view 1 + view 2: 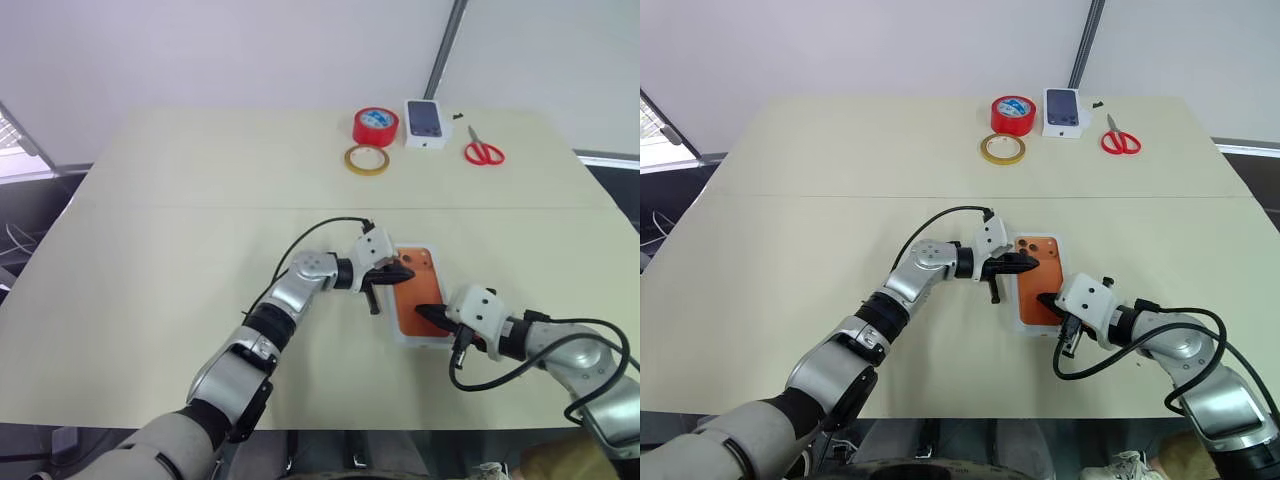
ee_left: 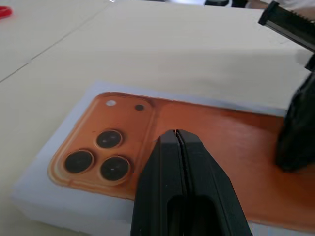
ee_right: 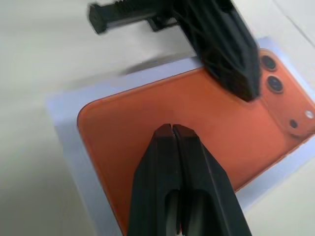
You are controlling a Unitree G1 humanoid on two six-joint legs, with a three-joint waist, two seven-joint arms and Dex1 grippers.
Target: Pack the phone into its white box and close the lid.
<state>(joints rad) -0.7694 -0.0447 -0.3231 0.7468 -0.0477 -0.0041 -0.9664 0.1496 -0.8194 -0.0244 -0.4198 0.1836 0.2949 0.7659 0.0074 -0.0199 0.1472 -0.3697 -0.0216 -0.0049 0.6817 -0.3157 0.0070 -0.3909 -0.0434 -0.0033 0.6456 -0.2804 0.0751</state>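
Left eye view: the phone [image 1: 417, 292] lies back-up inside the white box [image 1: 420, 338], its copper-orange shell seated in the tray's recess with a thin white rim showing around it, on the near half of the pale bench [image 1: 180, 230]. Its camera cluster of three dark lenses sits at the far corner, on the side toward the left arm. The left gripper [image 1: 402, 272] reaches in from the left with both black fingers pressed together, tips over the far part of the phone just beside the lenses. The right gripper [image 1: 424, 313] comes from the near right, likewise closed with nothing between its fingers, its tip over the phone's nearer half. In the left wrist view the closed fingers [image 2: 179, 162] hang just above the orange back (whether they touch it cannot be told), with the three lenses to one side and the other gripper's dark tip at the phone's far end. The right wrist view gives the matching picture: joined fingers [image 3: 172, 147] over the orange surface, the left gripper's black tip near the lenses. Well apart, along the far edge of the bench, lie a red tape roll [image 1: 375, 126], a yellowish tape ring [image 1: 367, 159], a small white box with a phone picture [image 1: 425, 123] and red-handled scissors [image 1: 483, 149].
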